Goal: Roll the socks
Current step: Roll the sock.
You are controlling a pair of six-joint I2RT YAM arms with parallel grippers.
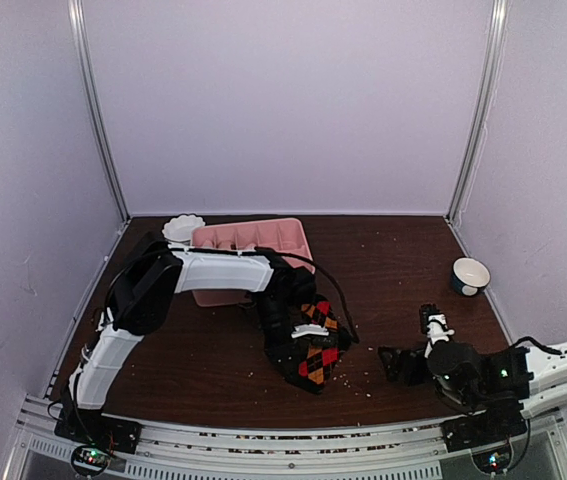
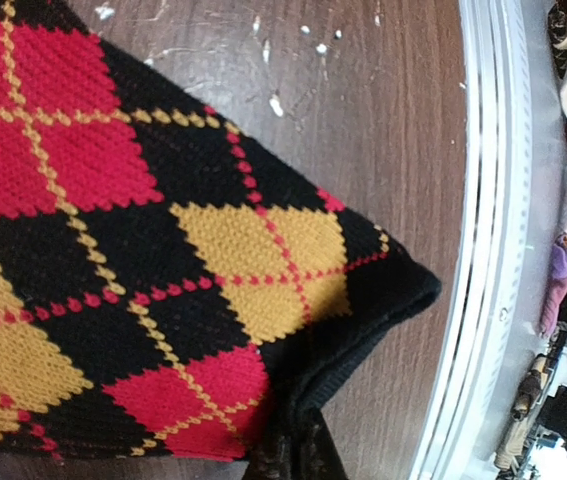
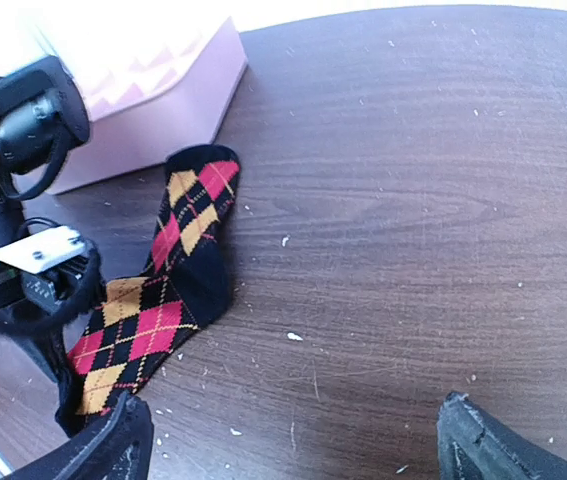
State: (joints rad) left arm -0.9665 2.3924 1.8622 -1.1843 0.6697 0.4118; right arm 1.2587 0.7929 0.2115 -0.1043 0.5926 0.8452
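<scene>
Black knit with red and yellow diamonds: the argyle sock (image 3: 188,235) lies flat and unrolled on the dark wood table (image 1: 203,350), kinked at mid-length, with its far end just short of the pink tray (image 1: 253,237). My left gripper (image 1: 295,352) is closed. From its wrist camera I think it pinches the sock's dark hem, though the fingers sit almost out of frame there. My right gripper (image 3: 295,403) hovers near the sock's right side with its fingers spread wide and nothing between them.

The main risk I see is the left pinch. If it has only the rim of the hem, any pull to start the roll could slip off or drag the whole sock across the table. With the right fingers off the fabric, nothing pins the free end, so a roll would likely skew or spring loose. The two arms are also close, and bringing the right one in could knock the left wrist. Crumbs (image 3: 293,337) scattered on the wood could get rolled into the knit.

I can read no brand, label or writing in any view.
</scene>
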